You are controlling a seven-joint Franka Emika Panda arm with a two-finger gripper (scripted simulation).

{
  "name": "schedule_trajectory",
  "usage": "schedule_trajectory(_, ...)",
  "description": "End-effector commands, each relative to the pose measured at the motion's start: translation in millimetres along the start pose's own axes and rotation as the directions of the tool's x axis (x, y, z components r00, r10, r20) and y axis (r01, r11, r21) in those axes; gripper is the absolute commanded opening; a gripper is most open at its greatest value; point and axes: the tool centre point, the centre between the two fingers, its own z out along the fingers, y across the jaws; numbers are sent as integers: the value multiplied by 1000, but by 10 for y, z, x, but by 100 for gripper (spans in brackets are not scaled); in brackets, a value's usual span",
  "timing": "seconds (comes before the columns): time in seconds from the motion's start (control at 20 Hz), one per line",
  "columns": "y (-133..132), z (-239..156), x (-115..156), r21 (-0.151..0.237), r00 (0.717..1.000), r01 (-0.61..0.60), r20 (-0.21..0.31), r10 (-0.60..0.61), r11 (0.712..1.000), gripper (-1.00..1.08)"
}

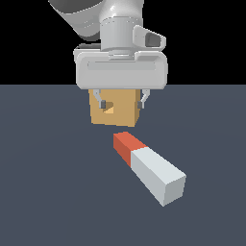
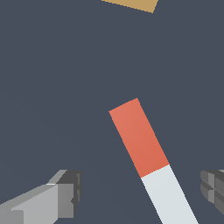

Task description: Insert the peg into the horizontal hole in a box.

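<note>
The peg (image 1: 149,167) lies flat on the dark floor, its red end (image 1: 127,146) pointing toward the tan box (image 1: 120,111) and its white part reaching toward the camera in the exterior view. The box stands behind the peg; its small square hole (image 1: 110,107) shows on the facing side. My gripper (image 1: 121,102) hangs open in the air in front of the box, above and behind the peg, holding nothing. In the wrist view the peg (image 2: 148,153) runs between my two spread fingers (image 2: 61,194), and a corner of the box (image 2: 133,4) peeks in at the edge.
The dark grey floor (image 1: 48,182) surrounds the peg and box. No other objects are in view.
</note>
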Motion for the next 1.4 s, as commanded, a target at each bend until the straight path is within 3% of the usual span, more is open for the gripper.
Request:
schedule_trajectory(0.0,0,0,0,0,1000,0,0,0,1000,100)
schedule_trajectory(0.8,142,224,-298,-1,991,136,4,-136,991,100)
schedule_trajectory(1.35,456,568,-710,-1,940,342,10,-342,940,100)
